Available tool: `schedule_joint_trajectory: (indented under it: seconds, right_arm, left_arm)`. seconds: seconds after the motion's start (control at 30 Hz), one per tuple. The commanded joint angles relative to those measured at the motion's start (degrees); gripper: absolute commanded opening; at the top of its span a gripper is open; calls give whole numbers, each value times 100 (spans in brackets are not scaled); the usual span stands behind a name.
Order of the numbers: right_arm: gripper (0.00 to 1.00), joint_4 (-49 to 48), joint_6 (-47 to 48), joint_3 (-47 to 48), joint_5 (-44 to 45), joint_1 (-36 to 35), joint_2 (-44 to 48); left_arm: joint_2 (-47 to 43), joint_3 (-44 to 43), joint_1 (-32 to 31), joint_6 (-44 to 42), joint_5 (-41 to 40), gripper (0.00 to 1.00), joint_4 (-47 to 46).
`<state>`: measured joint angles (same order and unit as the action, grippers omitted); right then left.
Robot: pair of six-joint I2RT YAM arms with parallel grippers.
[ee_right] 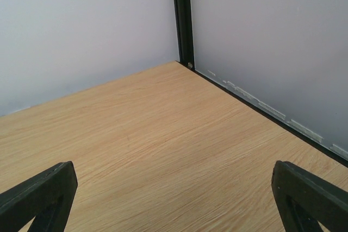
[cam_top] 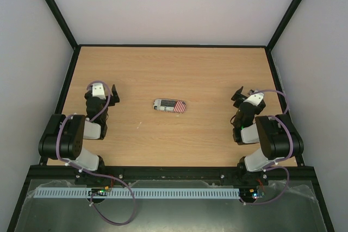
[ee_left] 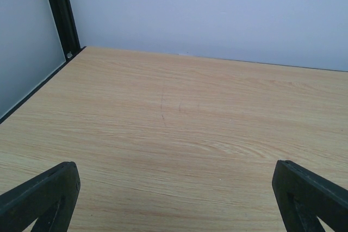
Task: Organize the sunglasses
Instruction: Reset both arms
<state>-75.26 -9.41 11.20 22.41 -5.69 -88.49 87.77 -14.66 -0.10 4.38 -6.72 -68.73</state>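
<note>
Jaws on the left arm (cam_top: 81, 134) and the right arm (cam_top: 269, 137) stand spread wide with nothing between them, their dark fingertips (ee_left: 41, 196) cut off at the wrist views' lower corners. I cannot make out the sunglasses in any view; a shut flag-printed case (cam_top: 169, 105) lies mid-worktop (cam_top: 179, 71), well apart from both arms, its contents hidden. Pale wood grain meets plain grey walls (cam_top: 174, 4) and black frame posts (ee_right: 182, 17).

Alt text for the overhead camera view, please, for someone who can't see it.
A flag-printed case lies near the middle of a wooden table. The left gripper and right gripper sit apart from it on either side, both open. No sunglasses are visible.
</note>
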Motion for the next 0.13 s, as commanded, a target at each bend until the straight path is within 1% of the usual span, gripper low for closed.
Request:
schedule_joint_trajectory:
  seconds: [0.0, 0.1]
  right_arm:
    - [99, -138, -17, 14, 48, 16, 45]
    - [99, -119, -18, 11, 53, 16, 57]
  left_arm:
    - [13, 50, -25, -78, -57, 100, -360]
    - [16, 51, -25, -70, -57, 99, -360]
